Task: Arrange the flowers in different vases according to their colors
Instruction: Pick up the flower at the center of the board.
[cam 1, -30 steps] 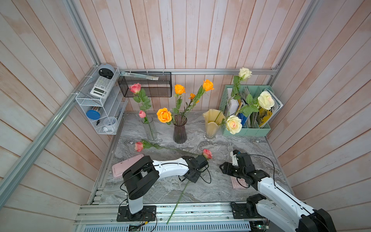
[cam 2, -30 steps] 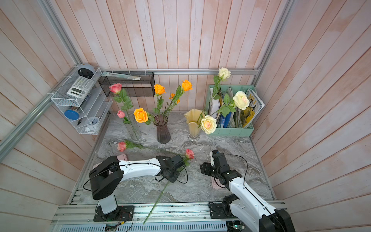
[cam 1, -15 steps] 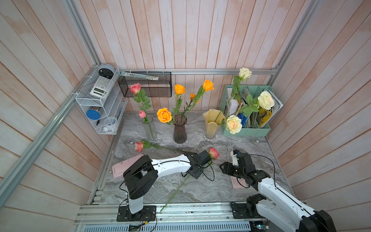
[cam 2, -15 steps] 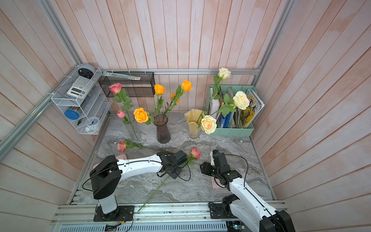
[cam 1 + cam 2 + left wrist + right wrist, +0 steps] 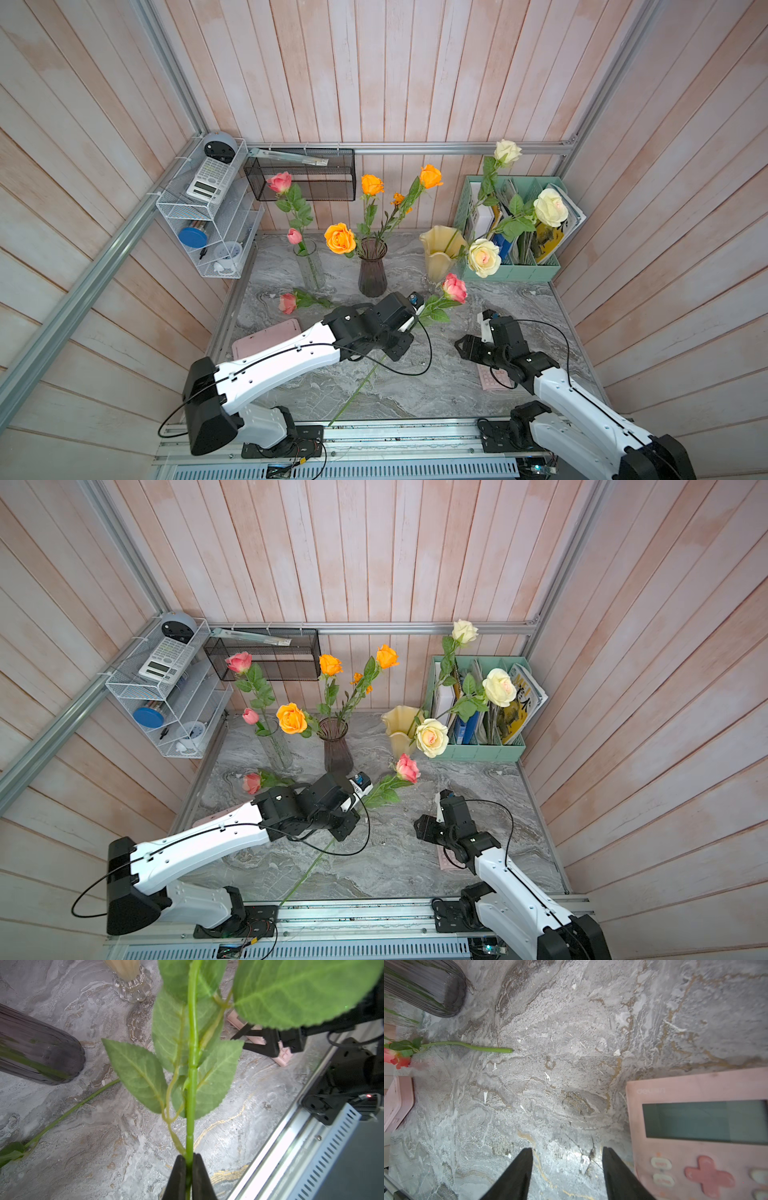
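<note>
A white wire shelf (image 5: 208, 224) hangs on the left wall. Just right of it, at the far side of the grey marbled worktop (image 5: 436, 386), the clear glass cylinder vase (image 5: 311, 268) stands upright with 2 pink roses (image 5: 279, 182) in it. At its foot a loose pink rose (image 5: 287, 302) lies flat on the worktop, head to the left. Nearer, a pink case (image 5: 266, 343) lies flat beside the left arm.

Next to the right, the dark purple ribbed vase (image 5: 372, 270) stands upright and holds 3 orange roses (image 5: 340, 238) and 1 small orange bud.

Near that vase, the left end effector (image 5: 188, 1164) is clamped tight on the green stem of the held pink rose (image 5: 454, 288). The head is raised to the right, close to the foot of the pale yellow wavy-rimmed vase (image 5: 438, 253). The stem slants down toward the near edge; whether its tip touches the worktop is hard to tell.

The yellow vase stands upright at the far side with 3 cream roses (image 5: 483, 257) leaning right, across the front of the mint-green file holder (image 5: 519, 272).

At the near right, the right end effector (image 5: 568, 1153) hangs just over the bare worktop. Its jaws are apart with nothing between them, and it is just beside a pink calculator (image 5: 699, 1122) lying flat.
</note>
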